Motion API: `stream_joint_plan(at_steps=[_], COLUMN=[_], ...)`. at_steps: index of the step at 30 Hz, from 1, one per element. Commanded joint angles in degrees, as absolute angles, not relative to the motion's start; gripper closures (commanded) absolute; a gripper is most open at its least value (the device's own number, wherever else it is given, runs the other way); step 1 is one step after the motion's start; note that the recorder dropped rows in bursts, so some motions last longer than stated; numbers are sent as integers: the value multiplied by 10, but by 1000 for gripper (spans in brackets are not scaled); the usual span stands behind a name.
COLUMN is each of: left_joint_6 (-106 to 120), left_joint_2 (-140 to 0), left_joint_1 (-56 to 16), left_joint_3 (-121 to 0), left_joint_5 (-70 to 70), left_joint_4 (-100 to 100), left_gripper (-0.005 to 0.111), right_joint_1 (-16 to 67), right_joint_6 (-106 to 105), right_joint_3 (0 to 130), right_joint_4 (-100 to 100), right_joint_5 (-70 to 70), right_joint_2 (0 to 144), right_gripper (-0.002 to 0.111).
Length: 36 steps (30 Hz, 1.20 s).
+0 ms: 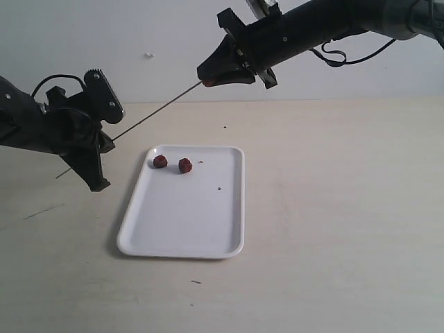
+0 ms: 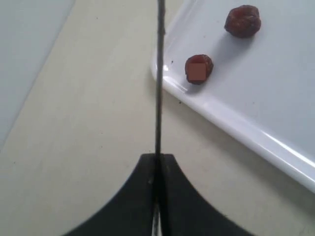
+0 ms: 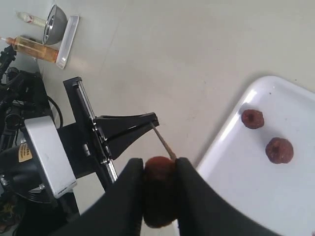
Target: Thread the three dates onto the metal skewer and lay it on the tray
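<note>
My left gripper (image 1: 105,143) is shut on the thin metal skewer (image 1: 156,111), which slants up and to the right over the table. At the skewer's upper tip, my right gripper (image 1: 210,82) is shut on one date (image 3: 158,169); the tip (image 3: 162,139) touches that date. Two more dates (image 1: 160,161) (image 1: 184,165) lie on the far end of the white tray (image 1: 187,222). In the left wrist view the skewer (image 2: 159,73) leaves my shut gripper (image 2: 158,158) and passes the tray's corner (image 2: 256,98), near the two dates (image 2: 199,69) (image 2: 242,20).
A dark speck (image 1: 220,188) lies on the tray, and small specks (image 1: 225,127) (image 1: 196,282) dot the beige table. In the right wrist view a bottle of amber liquid (image 3: 32,46) and a metal cup (image 3: 55,20) stand beyond the left arm.
</note>
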<state>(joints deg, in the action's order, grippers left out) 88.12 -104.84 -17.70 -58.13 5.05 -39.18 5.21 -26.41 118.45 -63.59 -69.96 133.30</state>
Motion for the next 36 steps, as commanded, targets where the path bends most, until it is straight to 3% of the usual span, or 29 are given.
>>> stream_joint_plan(at_steps=[1,36], left_joint_6=[881,863], left_joint_2=[-1047,-1047], left_joint_1=[-182,-177], left_joint_3=[-582,-582], left_joint_5=[42,53], left_joint_4=[-398,-398], left_gripper=[107,107], right_joint_1=[53,37], right_joint_6=[-279,-284], right_joint_3=[1182,1182], right_joint_4=[-641,-647], right_joint_5=[-700,-700], right_joint_2=[1327,1327], right_gripper=[87,87])
